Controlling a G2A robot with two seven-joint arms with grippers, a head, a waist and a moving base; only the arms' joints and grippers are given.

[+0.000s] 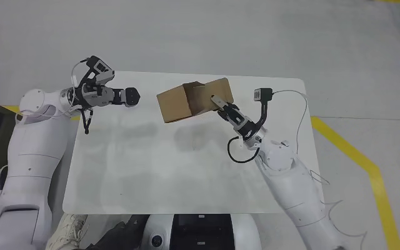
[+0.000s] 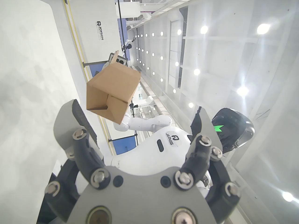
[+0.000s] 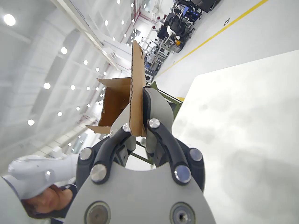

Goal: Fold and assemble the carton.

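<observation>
The right claw [image 3: 137, 108] is closed on one panel of the brown corrugated cardboard carton [image 1: 184, 103], pinching the board edge-on. The carton therefore hangs in the air above the far part of the white table [image 1: 156, 175] and does not rest on it. The right wrist view looks past the pinched panel into the open brown inside, with loose flaps spread at the mouth.

The carton's long axis runs across the table, from one arm toward the other. Its free end points at the left claw [image 1: 130, 95], which hovers near the table's far left corner, jaws spread wide and nothing between them, apart from the carton. In the left wrist view that end shows flaps folded inward, the seam not quite flush.

The coming move likely turns on this gap: the left claw lies roughly on the axis and would have to close in along it to press a flap home.

The table is smooth with rounded corners. Around it lies a pale grey floor [image 1: 187, 31] marked with a yellow line [image 1: 350, 147].
</observation>
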